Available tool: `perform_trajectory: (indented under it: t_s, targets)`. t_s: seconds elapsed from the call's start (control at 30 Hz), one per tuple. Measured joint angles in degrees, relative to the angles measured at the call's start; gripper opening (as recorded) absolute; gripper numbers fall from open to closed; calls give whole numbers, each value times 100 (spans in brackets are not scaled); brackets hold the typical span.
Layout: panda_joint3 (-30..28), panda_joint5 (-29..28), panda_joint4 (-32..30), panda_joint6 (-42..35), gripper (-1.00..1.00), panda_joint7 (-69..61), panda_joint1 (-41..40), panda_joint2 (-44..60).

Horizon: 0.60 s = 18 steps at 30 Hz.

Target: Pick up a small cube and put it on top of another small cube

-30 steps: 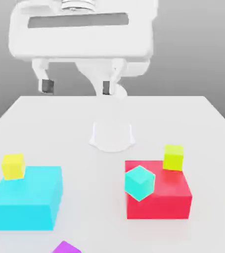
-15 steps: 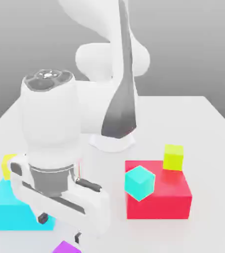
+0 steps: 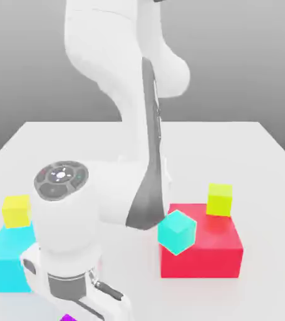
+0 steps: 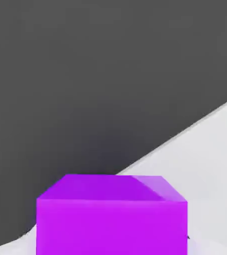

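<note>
Yellow cube (image 3: pixel 17 211) on cyan block (image 3: pixel 8 260); teal cube (image 3: pixel 176 232) and yellow-green cube (image 3: pixel 220 199) at red block (image 3: pixel 201 254).

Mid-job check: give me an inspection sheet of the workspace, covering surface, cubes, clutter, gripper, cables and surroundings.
Surface: plain pale table, no marks seen.
Job's things: small purple cube at the gripper; not yet stacked on another cube.
Other small cubes: yellow cube on the cyan block, yellow-green cube on the red block; teal cube overlaps the red block in view, its support unclear.
Clutter: large cyan block, large red block.
Gripper: closed on the purple cube.
Cables: nothing seen.
Surroundings: plain grey backdrop.
</note>
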Motion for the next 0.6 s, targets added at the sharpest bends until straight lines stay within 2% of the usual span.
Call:
perform_trajectory:
  t_s: [0.27, 0.6]
  targets:
    - [703, -177, -1037, -618, -100, -1106, 505, -1646]
    - [1105, 311, -2432, -1301, -100, -3160, 1828, -3738]
